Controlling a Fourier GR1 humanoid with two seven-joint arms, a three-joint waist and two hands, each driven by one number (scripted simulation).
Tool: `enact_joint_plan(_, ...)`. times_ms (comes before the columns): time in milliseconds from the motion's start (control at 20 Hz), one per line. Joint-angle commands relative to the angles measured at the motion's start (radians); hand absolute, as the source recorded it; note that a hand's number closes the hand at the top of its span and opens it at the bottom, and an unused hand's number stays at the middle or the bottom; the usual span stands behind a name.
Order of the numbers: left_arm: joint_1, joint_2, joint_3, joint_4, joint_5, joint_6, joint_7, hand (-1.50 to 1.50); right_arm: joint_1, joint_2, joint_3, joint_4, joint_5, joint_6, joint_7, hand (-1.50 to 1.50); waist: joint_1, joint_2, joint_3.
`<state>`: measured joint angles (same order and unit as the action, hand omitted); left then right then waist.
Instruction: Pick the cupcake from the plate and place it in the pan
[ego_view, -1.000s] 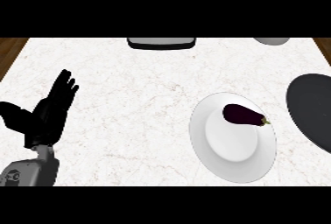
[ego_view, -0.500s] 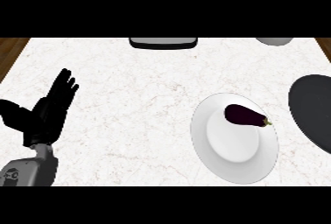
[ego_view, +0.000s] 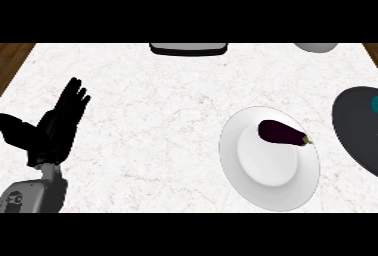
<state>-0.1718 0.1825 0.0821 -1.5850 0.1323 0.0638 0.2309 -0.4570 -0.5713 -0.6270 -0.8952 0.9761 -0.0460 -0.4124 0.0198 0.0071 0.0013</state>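
A white plate (ego_view: 269, 170) lies at the right of the marble counter. On its upper part rests a dark purple eggplant (ego_view: 280, 132); no cupcake shows on it. The dark pan (ego_view: 356, 127) is cut off by the right edge, and a small teal patch (ego_view: 374, 104) shows at its rim. My left hand (ego_view: 53, 127) rests open at the left edge, fingers pointing up, far from the plate. The right hand is out of the picture.
A dark rectangular object with a pale face (ego_view: 187, 48) stands at the counter's far edge, and a grey round thing (ego_view: 316, 47) sits at the far right. Wooden floor (ego_view: 15, 57) shows past the counter's left corner.
The view has drifted slightly, so the plate, eggplant and pan sit a little more to the right. The left hand keeps its pose.
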Motion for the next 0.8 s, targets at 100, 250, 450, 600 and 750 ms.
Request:
enact_joint_plan(100, -0.02, -0.028, -0.036, 0.014, -0.043, 0.022, -0.014, 0.0, -0.098, -0.016, -0.028, 0.288, 0.014, -0.045, 0.105, -1.5, 0.009, 0.004, 0.001)
enact_joint_plan(250, -0.031, -0.012, -0.008, -0.007, -0.002, 0.005, 0.039, 0.0, -0.117, -0.075, -0.036, 0.428, -0.014, -0.031, 0.008, -1.5, 0.006, 0.002, 0.001)
enact_joint_plan(450, -0.048, -0.031, -0.029, 0.003, -0.053, 0.042, 0.031, 0.0, -0.16, -0.092, -0.039, 0.475, -0.064, -0.02, -0.04, -1.5, -0.006, -0.002, 0.0)
enact_joint_plan(600, -0.012, 0.033, 0.025, -0.056, 0.019, -0.022, 0.072, 0.0, -0.151, -0.136, -0.15, 0.503, -0.177, 0.034, -0.161, -1.5, 0.002, -0.001, 0.002)
enact_joint_plan(750, -0.005, -0.018, -0.01, -0.001, -0.026, 0.009, 0.005, 0.0, -0.136, -0.167, -0.235, 0.533, -0.274, 0.091, -0.208, -1.5, -0.012, -0.001, 0.002)
